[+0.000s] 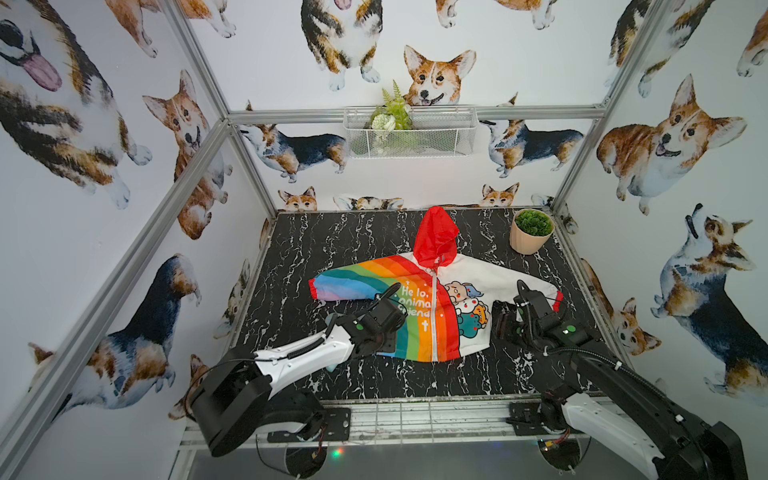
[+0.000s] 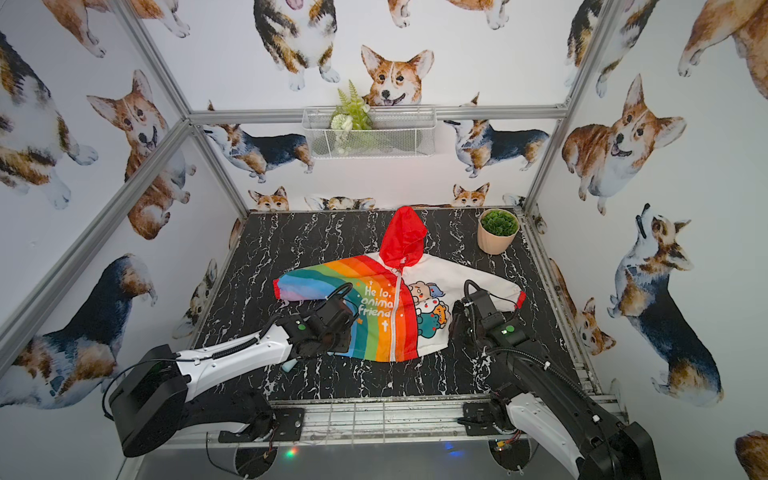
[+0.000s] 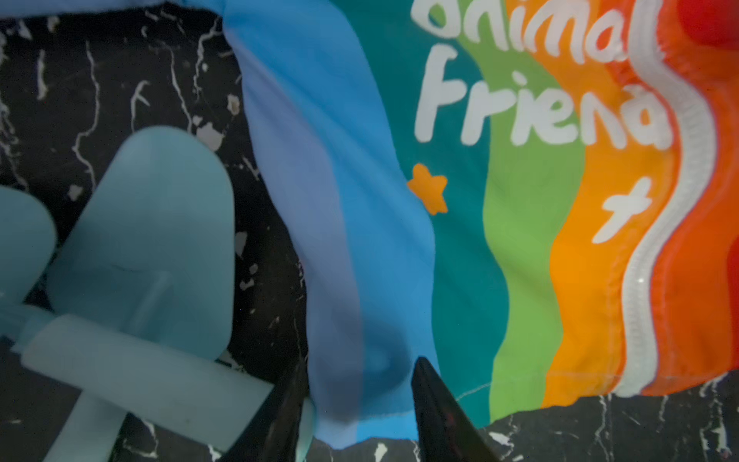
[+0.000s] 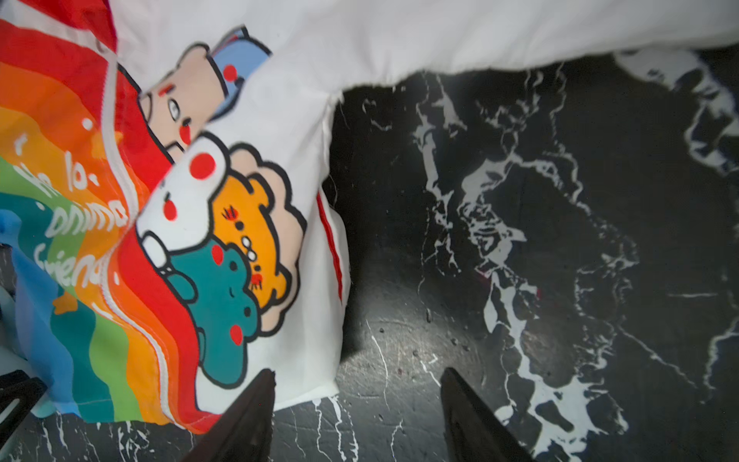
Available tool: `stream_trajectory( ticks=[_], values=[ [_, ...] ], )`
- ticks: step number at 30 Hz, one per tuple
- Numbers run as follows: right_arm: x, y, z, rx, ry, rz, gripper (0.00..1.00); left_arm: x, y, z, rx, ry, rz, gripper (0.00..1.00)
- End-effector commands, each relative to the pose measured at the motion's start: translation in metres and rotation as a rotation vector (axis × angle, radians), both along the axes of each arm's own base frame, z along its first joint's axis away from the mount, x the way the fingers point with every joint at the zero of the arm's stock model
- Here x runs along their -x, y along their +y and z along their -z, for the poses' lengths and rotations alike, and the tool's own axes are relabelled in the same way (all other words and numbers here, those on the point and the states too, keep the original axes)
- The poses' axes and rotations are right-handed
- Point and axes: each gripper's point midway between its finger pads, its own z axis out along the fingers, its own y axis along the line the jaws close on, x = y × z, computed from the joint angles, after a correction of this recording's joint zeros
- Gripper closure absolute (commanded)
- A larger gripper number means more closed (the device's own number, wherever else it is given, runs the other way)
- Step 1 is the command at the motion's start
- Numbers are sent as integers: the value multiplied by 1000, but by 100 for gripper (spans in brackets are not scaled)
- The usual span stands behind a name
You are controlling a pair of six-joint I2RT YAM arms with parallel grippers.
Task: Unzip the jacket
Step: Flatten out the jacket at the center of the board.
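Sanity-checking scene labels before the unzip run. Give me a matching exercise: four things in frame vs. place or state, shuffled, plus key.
1. hood
2. potted plant
3. wire basket
4. right hand

A. hanging on the back rail
B. open, low beside the white half of the jacket
C. far right corner of the table
D. red, at the jacket's far end

Pairs: 1-D, 2-C, 3-A, 4-B
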Motion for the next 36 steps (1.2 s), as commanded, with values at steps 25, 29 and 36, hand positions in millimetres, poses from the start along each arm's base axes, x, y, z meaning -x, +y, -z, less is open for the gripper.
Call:
stream_trajectory(
  ticks=[25, 29, 36],
  values=[
    [3, 56, 39, -220, 103, -174, 61, 6, -5, 24, 48, 50, -64, 69],
    [2, 56, 23, -236, 63, -175, 87, 3, -11, 4, 115, 7, -53, 97],
    [3, 39, -31, -204, -42, -130, 100, 1, -7, -50, 185, -88, -40, 100]
  ],
)
